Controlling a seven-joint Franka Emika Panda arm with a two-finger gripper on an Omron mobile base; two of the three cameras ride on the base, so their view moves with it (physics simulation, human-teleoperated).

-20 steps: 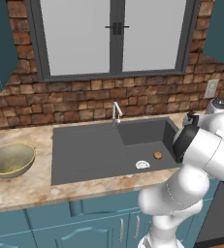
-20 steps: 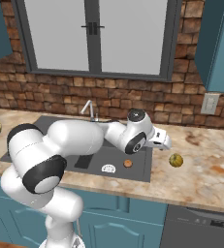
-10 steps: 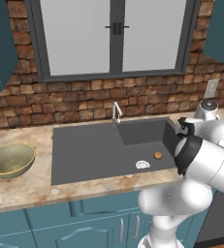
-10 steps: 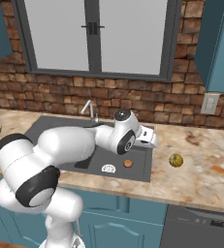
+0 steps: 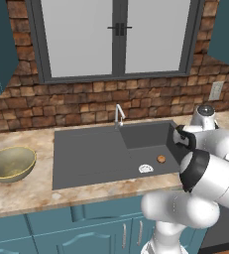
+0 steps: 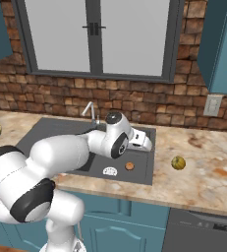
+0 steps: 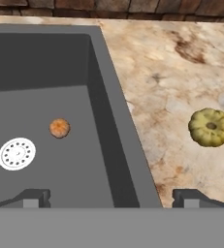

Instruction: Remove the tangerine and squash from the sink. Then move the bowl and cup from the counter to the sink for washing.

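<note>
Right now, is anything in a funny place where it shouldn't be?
Yes. A little orange tangerine sits at the bottom of the sink basin, beside the white drain, an odd spot for fruit. The squash lies upright on the counter beside the sink. Nothing looks spilled or broken.

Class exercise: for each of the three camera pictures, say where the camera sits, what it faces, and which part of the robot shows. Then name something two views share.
Left base view: behind the arm on its left, facing the sink and bowl; the arm rises at lower right.
Right base view: behind on its right, facing the sink and squash; the arm rises from lower left.
Hand view: on the hand, looking down over the basin edge; the open gripper shows its fingertips at the bottom.
Shared: the tangerine beside the white drain.
</note>
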